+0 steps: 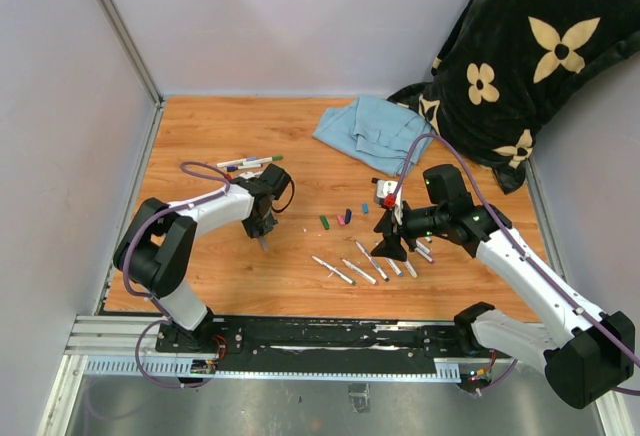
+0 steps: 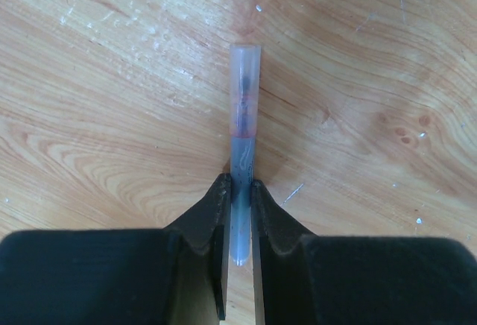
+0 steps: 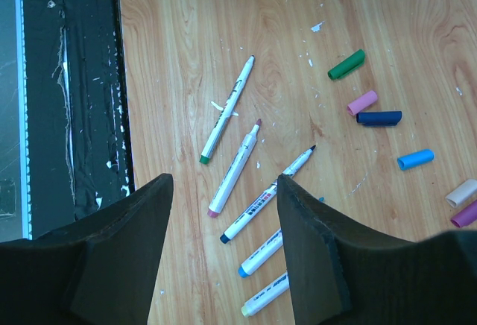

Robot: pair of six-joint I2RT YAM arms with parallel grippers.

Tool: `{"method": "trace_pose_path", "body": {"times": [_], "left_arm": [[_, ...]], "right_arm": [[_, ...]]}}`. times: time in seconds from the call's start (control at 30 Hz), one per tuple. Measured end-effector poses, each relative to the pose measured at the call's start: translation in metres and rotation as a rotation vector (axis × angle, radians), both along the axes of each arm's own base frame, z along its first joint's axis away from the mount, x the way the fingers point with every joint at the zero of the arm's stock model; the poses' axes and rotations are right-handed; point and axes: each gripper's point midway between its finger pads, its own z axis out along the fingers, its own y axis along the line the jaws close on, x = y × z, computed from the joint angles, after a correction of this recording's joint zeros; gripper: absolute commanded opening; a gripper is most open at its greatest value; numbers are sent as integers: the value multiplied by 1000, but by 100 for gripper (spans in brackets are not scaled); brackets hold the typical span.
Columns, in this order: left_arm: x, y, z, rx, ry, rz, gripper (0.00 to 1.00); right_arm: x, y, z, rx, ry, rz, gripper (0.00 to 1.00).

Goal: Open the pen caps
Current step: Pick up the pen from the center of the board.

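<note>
Left gripper [image 2: 238,189] clamped on pale marker [image 2: 244,94], toward left edge. Right gripper [image 3: 223,183] spread apart above uncapped markers [image 3: 227,109] near front edge; loose pen caps [image 3: 378,118] beside.

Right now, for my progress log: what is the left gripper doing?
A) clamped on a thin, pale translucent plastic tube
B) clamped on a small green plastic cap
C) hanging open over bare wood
A: the left gripper pinches the thin pale translucent tube between its fingers.

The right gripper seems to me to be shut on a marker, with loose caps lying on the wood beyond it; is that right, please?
Not quite: the right wrist view shows the right gripper open, holding nothing; the markers lie on the wood under it. The loose caps do lie beyond it.
</note>
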Motion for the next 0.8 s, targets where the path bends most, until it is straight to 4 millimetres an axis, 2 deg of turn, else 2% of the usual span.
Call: {"method": "trace_pose_path", "body": {"times": [0.2,0.4,0.5,0.63,0.8], "left_arm": [[1,-1,-1,1,3,-33,23],[0,-2,-2,-5,7,-66,25],[-1,-3,-2,-13,-3,-73,19],[0,-5,-2,-27,-15,-85,3],[1,-7,-1,-44,-31,-103,0]], "right_arm": [[0,0,0,0,0,0,59],[0,0,0,0,0,0,59],[0,0,0,0,0,-1,59],[0,0,0,0,0,0,59],[0,0,0,0,0,-1,59]]}}
